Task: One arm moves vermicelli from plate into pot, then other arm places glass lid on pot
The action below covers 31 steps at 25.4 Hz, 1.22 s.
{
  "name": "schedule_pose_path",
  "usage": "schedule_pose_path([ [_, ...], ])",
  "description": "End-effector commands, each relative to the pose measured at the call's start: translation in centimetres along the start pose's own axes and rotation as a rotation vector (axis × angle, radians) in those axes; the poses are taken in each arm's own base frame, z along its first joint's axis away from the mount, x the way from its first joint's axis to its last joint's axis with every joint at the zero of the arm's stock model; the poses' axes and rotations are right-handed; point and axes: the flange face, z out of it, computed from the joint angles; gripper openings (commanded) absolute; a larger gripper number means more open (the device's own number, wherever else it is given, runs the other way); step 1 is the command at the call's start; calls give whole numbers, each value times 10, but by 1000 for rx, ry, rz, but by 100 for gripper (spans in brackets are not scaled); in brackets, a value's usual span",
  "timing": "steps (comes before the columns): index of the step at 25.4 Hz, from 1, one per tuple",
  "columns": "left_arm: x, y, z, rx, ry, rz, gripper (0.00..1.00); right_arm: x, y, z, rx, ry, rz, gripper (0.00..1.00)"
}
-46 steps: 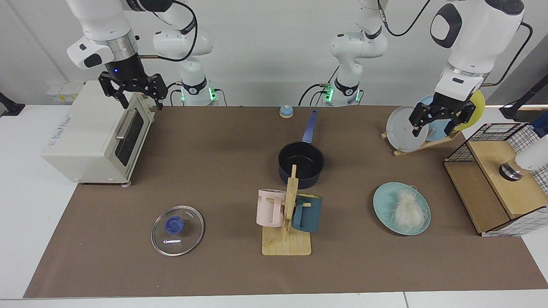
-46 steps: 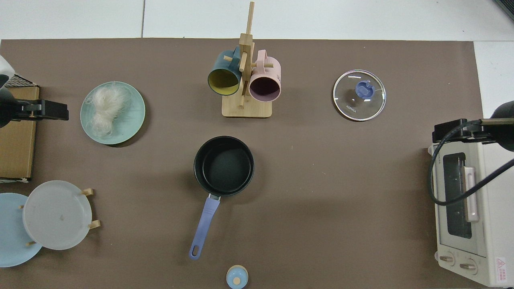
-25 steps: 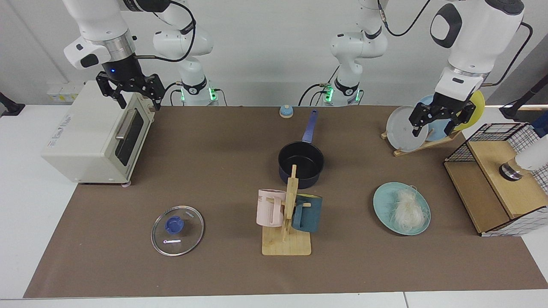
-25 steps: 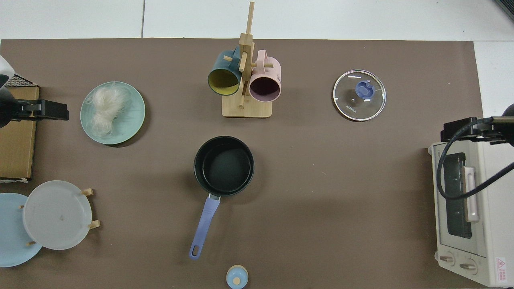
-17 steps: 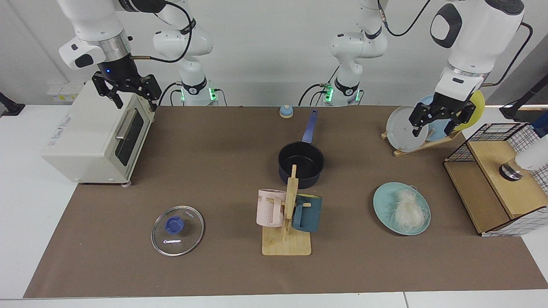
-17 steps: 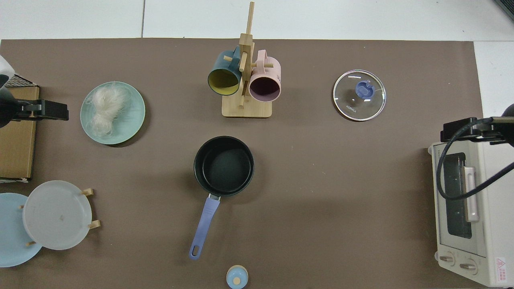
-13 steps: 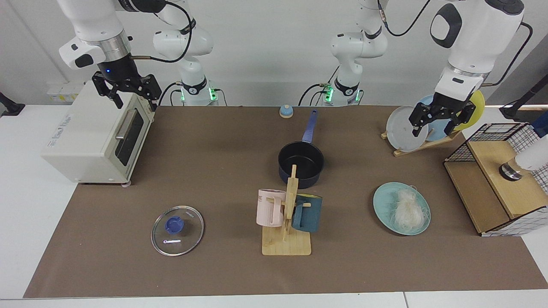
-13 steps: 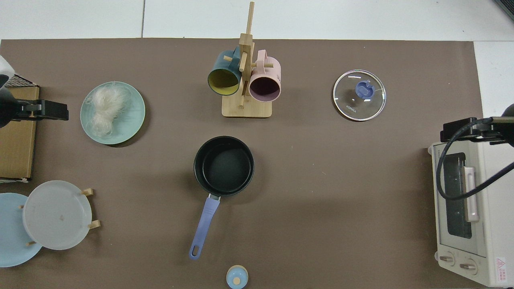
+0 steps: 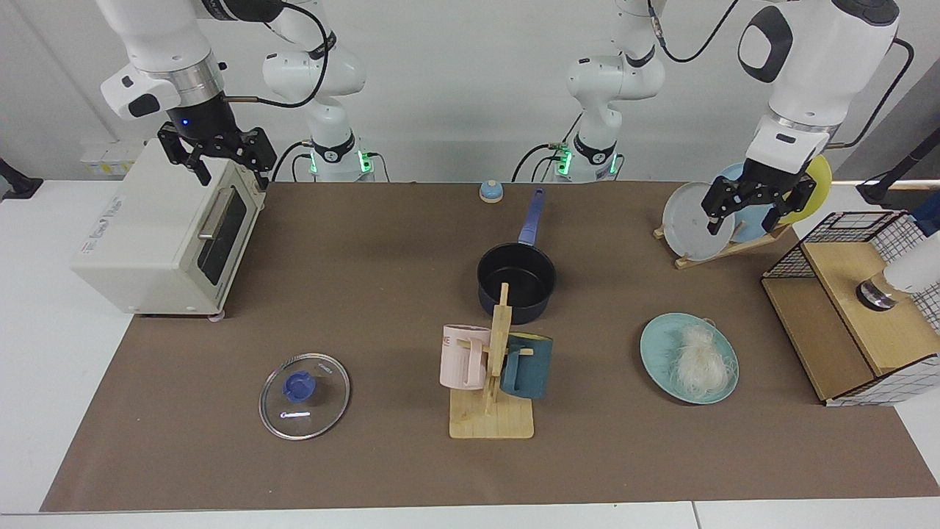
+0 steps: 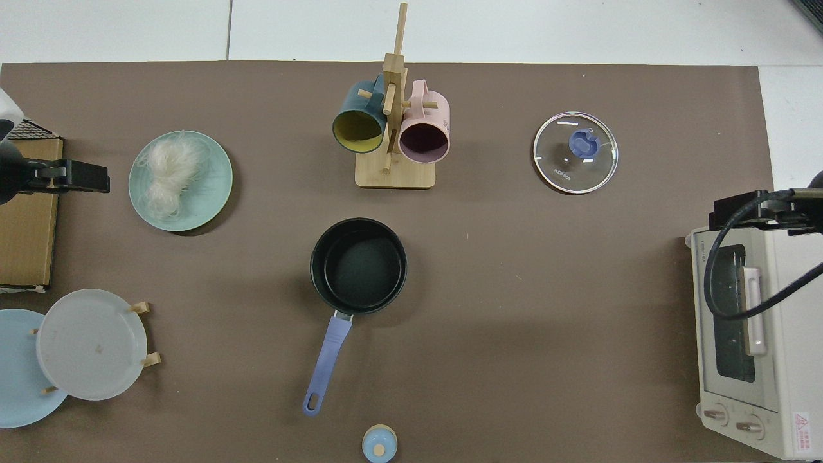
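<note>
Facing view shows the vermicelli (image 9: pixel 694 359) heaped on the plate (image 9: pixel 656 349), below and nearer the camera than the left gripper (image 9: pixel 748 212), which hangs wide open and empty. The right gripper (image 9: pixel 218 163) waits, also spread, above the toaster oven (image 9: pixel 147 235); the pot (image 9: pixel 516 281) is empty.

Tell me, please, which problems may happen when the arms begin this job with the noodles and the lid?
1. The vermicelli is a loose tangle on the plate; strands may stay behind or trail onto the table.
2. The mug rack stands right by the pot; either arm coming in low could knock it.
3. The glass lid lies flat, offering only its small blue knob, so the right hand, open above the toaster oven, may slip.
</note>
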Motion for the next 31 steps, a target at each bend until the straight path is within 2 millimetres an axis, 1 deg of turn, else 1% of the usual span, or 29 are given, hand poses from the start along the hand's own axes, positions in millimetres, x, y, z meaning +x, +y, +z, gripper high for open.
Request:
schedule_pose_path([
  [1, -5, -2, -2, -7, -8, -6, 100, -2, 6, -2, 5, -15, -27, 100],
  [6, -5, -3, -2, -6, -9, -8, 100, 0, 6, -2, 7, -14, -29, 99],
  [11, -5, -3, -1, -6, -10, -8, 100, 3, 0, -3, 4, -9, -34, 99],
  [12, -5, -3, -2, -6, -9, -8, 100, 7, -3, -2, 3, -7, -34, 99],
  [15, -5, -3, -1, -6, -10, -8, 100, 30, -8, -5, 16, 1, -35, 99],
  [19, -5, -2, -1, -7, -10, -6, 100, 66, -15, 0, 23, 11, -40, 99],
  [22, -5, -3, -2, -8, -8, -8, 100, 94, -19, 27, 21, -7, -40, 99],
  [24, -5, -3, -3, -6, -7, -8, 100, 108, -24, 36, 22, 5, -41, 99],
  [27, -5, -3, -2, -6, -9, -8, 100, 130, -29, 58, 22, 22, -36, 99],
  [31, -5, -3, -1, -6, -10, -8, 100, 153, -40, 87, 23, 36, -43, 99],
])
